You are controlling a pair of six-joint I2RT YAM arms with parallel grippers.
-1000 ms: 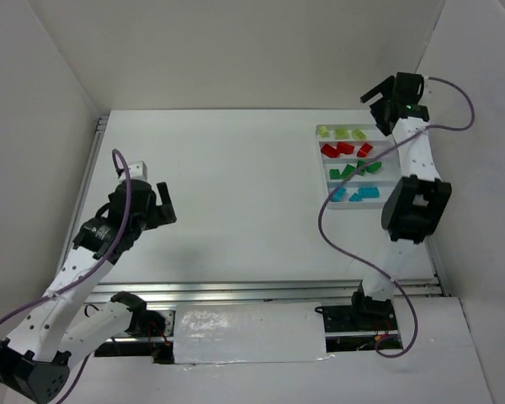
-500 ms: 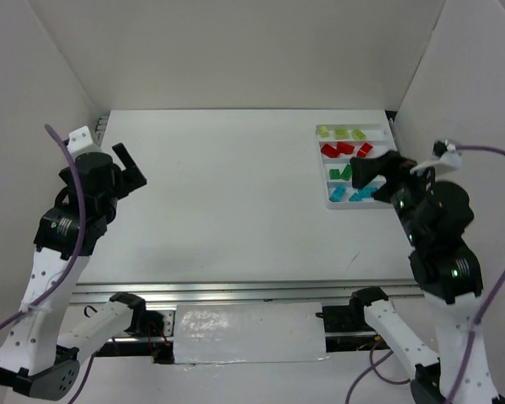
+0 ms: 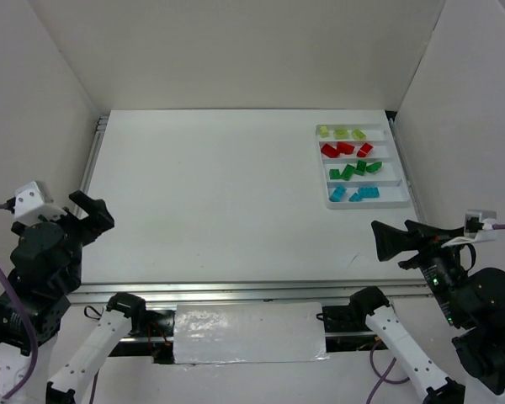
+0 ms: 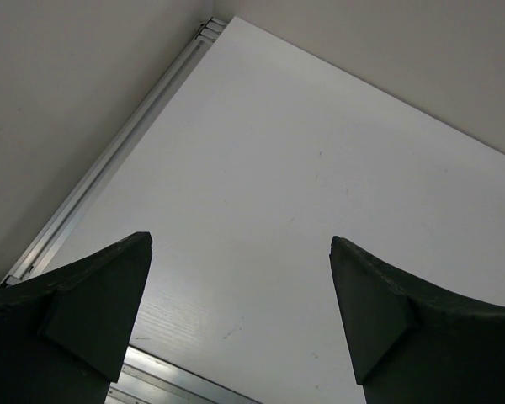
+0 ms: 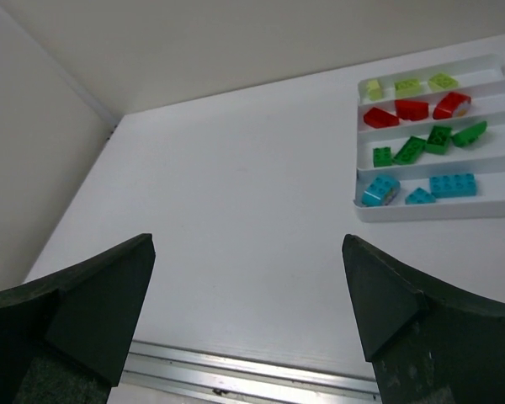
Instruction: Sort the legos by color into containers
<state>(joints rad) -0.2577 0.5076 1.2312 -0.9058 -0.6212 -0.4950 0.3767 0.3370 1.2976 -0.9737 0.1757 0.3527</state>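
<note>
Left gripper (image 4: 240,244): fingers (image 4: 93,295) spread wide, nothing between them, touching nothing.
Right gripper (image 5: 248,244): fingers (image 5: 396,303) equally wide apart, holding and touching nothing.
Legos: all lie in the tray (image 5: 429,209), one color to each of its compartments (image 5: 492,183).
Far row: three yellow-green (image 5: 408,85).
Second row: three red (image 5: 412,109); one seems to have a pale end.
Third row: four green (image 5: 411,149).
Near row: three blue (image 5: 452,185).
Tray place: far right of the table (image 3: 219,194), well apart from both grippers.
Cut off: the tray's right end runs out of the right wrist view; both arms' lower links leave the top view at its bottom corners.
Out of sight: the left wrist view takes in only bare table and the side rail (image 4: 109,172).
Hard to see: studs are too small to make out from above.
Left arm: folded at the near left corner, gripper raised, aimed across the table.
Right arm: folded at the near right corner, gripper above the near edge, pointing left.
</note>
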